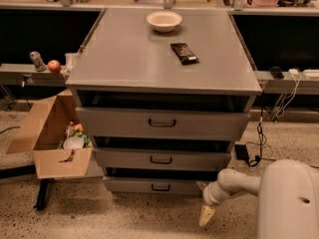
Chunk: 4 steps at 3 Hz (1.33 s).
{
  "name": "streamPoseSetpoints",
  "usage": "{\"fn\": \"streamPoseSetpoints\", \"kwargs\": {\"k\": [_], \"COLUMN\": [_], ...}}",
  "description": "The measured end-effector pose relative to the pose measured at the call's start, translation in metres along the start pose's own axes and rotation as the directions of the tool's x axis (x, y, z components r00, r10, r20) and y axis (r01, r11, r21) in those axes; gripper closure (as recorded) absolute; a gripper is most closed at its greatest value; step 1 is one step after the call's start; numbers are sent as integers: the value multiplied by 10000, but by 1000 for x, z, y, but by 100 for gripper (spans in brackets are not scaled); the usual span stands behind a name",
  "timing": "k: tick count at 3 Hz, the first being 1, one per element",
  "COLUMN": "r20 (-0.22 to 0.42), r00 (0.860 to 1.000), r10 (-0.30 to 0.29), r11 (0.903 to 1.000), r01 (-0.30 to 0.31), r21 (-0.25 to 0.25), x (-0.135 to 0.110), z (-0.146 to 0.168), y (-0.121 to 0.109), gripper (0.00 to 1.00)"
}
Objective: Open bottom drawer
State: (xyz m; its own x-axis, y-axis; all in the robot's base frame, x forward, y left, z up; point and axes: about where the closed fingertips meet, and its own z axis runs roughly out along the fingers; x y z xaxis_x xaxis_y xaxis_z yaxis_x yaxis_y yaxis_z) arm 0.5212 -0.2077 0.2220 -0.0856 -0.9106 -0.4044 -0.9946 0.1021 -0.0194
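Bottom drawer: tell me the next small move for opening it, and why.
Probably shift the gripper sideways and slightly up to the handle at the centre of the bottom drawer. The gripper hangs low by the drawer's right end, near the floor and clear of the handle, so it cannot pull from there.

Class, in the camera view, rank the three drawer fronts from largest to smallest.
Largest: top drawer
Then: middle drawer
Smallest: bottom drawer
The end effector hangs by the bottom drawer's right end, near the floor.
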Motion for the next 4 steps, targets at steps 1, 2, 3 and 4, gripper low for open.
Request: {"fn": "streamPoseSetpoints", "kwargs": {"k": [1,2,3,4], "r20": [-35,-82,-42,-166], "r00": [10000,10000,9999,9996], "r10": [-89,-45,-110,-236], "r11": [9992,9969,9942,9923], "r01": [90,51,114,255], "r21": [400,783,1074,1209], "x": [6,13,17,20], "z": [9,18,24,34], "y": [-19,-33,-45,-55], "gripper": [0,0,0,0]}}
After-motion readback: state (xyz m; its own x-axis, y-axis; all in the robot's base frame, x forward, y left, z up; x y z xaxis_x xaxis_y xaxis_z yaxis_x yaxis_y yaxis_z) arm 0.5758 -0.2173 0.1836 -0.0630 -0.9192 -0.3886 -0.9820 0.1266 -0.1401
